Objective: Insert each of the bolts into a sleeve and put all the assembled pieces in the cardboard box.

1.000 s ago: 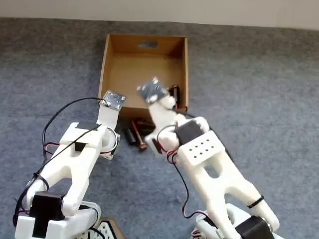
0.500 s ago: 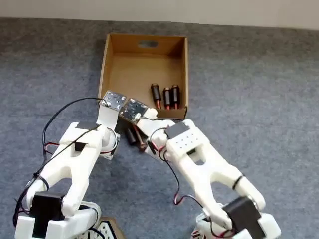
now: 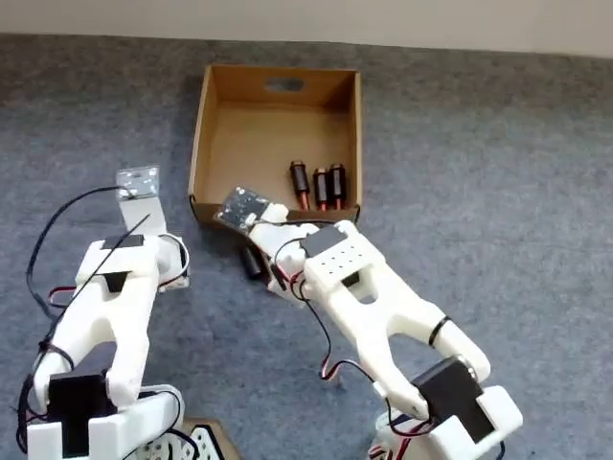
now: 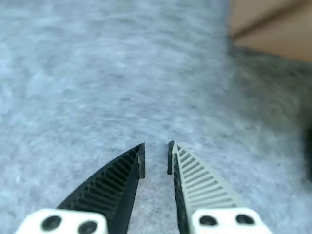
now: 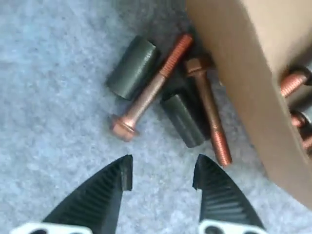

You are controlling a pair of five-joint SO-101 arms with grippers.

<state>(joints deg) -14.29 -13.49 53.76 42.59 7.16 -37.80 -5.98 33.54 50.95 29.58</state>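
**Loose parts beside the box.** Two copper-coloured metal bolts with flanged heads (image 5: 151,87) and two short, dark cylindrical sleeves (image 5: 131,68) lie unassembled on the grey carpeted surface (image 3: 479,192), just beside the outer wall of the open brown cardboard box (image 3: 199,144). One sleeve lies between the two bolts. Three assembled pieces (image 3: 319,185) lie side by side inside the box.

The right jaws hang over the loose parts, spread wide and empty. The left jaws sit over bare surface near a box corner, parted by a narrow gap, holding nothing.

The bolts appear rigid, light and smooth, and are best gripped across the mid-shank. The round sleeves may roll or slip, so they should be gripped squarely across the diameter. The carpet pile should damp rolling. A pale band (image 3: 383,19) borders the far edge.
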